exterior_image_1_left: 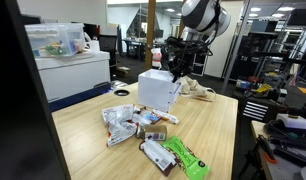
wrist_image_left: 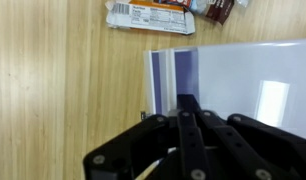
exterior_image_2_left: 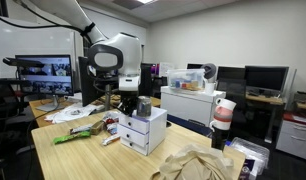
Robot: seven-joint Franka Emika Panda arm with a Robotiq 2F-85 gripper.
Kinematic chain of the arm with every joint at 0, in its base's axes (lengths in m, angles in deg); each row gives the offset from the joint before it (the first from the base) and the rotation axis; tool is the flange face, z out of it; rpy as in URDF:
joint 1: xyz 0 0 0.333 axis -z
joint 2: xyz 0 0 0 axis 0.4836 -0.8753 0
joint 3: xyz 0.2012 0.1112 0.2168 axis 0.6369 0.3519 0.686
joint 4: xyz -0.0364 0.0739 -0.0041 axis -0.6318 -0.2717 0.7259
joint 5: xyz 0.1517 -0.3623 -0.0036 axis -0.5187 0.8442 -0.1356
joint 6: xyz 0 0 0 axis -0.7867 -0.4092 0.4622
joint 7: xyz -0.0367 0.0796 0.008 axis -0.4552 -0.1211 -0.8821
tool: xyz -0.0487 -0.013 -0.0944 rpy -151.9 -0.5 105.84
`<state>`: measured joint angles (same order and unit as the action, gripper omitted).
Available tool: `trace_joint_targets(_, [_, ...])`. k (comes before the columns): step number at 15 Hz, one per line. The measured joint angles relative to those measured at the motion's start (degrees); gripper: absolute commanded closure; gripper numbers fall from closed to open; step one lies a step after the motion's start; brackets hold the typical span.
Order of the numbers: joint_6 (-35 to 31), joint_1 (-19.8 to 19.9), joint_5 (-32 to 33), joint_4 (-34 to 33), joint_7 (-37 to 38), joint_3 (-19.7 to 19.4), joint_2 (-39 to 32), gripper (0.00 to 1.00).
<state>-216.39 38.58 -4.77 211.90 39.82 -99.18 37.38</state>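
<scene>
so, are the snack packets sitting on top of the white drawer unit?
No, the snack packets lie on the wooden table beside the white drawer unit.

Snack packets (exterior_image_1_left: 121, 122), a green packet (exterior_image_1_left: 185, 157) among them, strew the wooden table (exterior_image_1_left: 218, 125) — crumpled cloth (exterior_image_2_left: 193, 165) apart.

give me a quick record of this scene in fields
arm end: gripper, shut, nothing seen in it
position: just above the white drawer unit; contact cannot be told
surface: wooden table
nearby: snack packets, green packet, beige cloth
</scene>
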Motion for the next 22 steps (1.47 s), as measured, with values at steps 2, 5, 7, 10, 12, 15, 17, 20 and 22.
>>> trace_joint_targets(2, [0.91,0.00,-1.06,0.00,-0.03,0.11,0.15,1.00])
trace_joint_targets(5, [1.84,0.00,-1.33,0.12,-0.13,0.14,0.48,1.00])
trace_joint_targets(7, [2.08,0.00,-1.33,0.37,-0.22,0.15,0.89,1.00])
trace_joint_targets(10, [2.10,0.00,-1.33,1.48,-0.76,0.15,1.78,1.00])
trace_joint_targets(12, [2.10,0.00,-1.33,2.46,-1.16,0.15,2.51,1.00])
trace_joint_targets(15, [2.10,0.00,-1.29,4.38,-1.27,0.13,4.00,1.00])
trace_joint_targets(17, [2.10,0.00,-1.25,5.04,-1.30,0.07,4.53,1.00])
trace_joint_targets(20, [2.10,0.03,-1.17,5.72,-1.30,-0.09,5.04,1.00])
trace_joint_targets(22, [2.10,0.05,-1.16,5.73,-1.30,-0.13,5.04,1.00])
